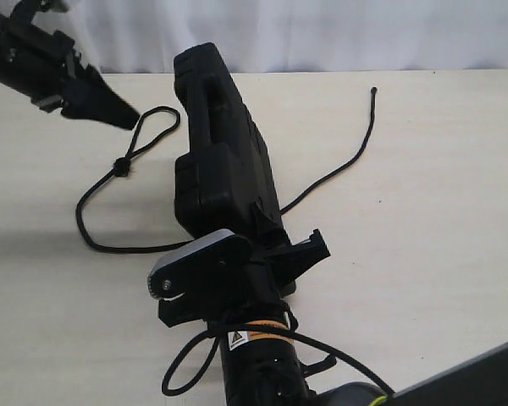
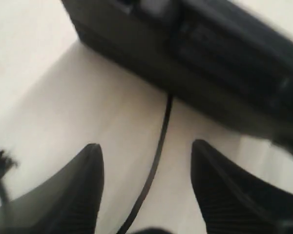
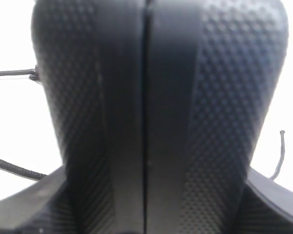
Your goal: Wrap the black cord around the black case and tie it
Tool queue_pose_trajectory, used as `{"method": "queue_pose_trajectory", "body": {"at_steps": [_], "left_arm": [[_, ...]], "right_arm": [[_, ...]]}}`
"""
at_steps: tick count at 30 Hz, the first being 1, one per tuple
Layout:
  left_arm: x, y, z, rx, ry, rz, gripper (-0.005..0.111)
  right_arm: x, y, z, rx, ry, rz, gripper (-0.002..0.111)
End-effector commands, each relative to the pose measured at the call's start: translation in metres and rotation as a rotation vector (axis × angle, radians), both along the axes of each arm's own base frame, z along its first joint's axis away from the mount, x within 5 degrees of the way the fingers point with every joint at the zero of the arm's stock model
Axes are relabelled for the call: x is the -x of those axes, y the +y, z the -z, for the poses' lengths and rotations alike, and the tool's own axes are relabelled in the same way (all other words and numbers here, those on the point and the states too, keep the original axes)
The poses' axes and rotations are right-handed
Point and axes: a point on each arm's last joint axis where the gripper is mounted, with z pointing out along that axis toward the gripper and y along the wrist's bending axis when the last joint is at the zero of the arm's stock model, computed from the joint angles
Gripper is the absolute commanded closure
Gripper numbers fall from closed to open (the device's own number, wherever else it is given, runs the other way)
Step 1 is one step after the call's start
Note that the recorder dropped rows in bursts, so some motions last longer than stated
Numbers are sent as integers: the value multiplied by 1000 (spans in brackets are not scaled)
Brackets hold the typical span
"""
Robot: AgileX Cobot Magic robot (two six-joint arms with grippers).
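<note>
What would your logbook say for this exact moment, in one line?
left jaws: open above black cord | right jaws: gripping black case | cord: under case, untied

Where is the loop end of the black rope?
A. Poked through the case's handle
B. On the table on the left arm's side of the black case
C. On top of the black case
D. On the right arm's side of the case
B: in the exterior view the black cord has its loop lying flat on the table, left of the black case and right by the left gripper.
</note>
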Motion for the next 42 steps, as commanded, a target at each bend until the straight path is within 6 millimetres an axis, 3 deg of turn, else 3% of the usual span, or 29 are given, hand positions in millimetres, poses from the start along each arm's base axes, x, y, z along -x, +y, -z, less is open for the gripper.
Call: {"method": "queue_pose_trajectory", "body": {"at_steps": [1, 4, 5, 9, 14, 19, 25, 27, 28, 29, 30, 33, 36, 38, 42], "left_arm": [[0, -3, 24, -408, -42, 64, 56], [-10, -7, 34, -514, -109, -108, 56], [-17, -8, 41, -510, -115, -241, 56], [-33, -3, 69, -518, 2, -425, 56], [-59, -5, 99, -564, 186, -382, 56], [-87, -10, 118, -524, 176, -396, 56], [-93, -11, 143, -525, 182, -382, 57], [-93, -11, 145, -537, 173, -345, 68], [-92, -11, 145, -542, 170, -328, 76], [-92, -11, 145, -544, 170, -320, 97], [-92, -11, 142, -545, 171, -317, 107], [-90, -11, 128, -544, 159, -317, 107], [-82, -10, 97, -564, 150, -288, 107], [-70, -10, 84, -571, 128, -238, 107], [-31, -7, 57, -561, -94, -241, 107]], "right_arm": [[-2, 0, -9, -45, -11, 5, 103], [-2, 0, -9, -45, -11, 5, 103], [-2, 0, -9, -45, -11, 5, 103], [-2, 0, -9, -45, -11, 5, 103], [-2, 1, -9, -44, -14, -1, 103], [-2, 1, -9, -39, -15, -2, 103], [-2, 1, -9, -39, -15, -2, 103], [-2, 1, -9, -39, -15, -2, 103], [-2, 1, -9, -39, -15, -2, 103], [-2, 1, -9, -39, -15, -2, 103], [-2, 0, -9, -40, -14, 0, 103], [-2, 0, -9, -49, -10, 8, 103], [-2, -1, -8, -52, -7, 13, 103], [-2, -2, -8, -52, -1, 26, 103], [-5, -7, -6, -42, 5, 46, 104]]}}
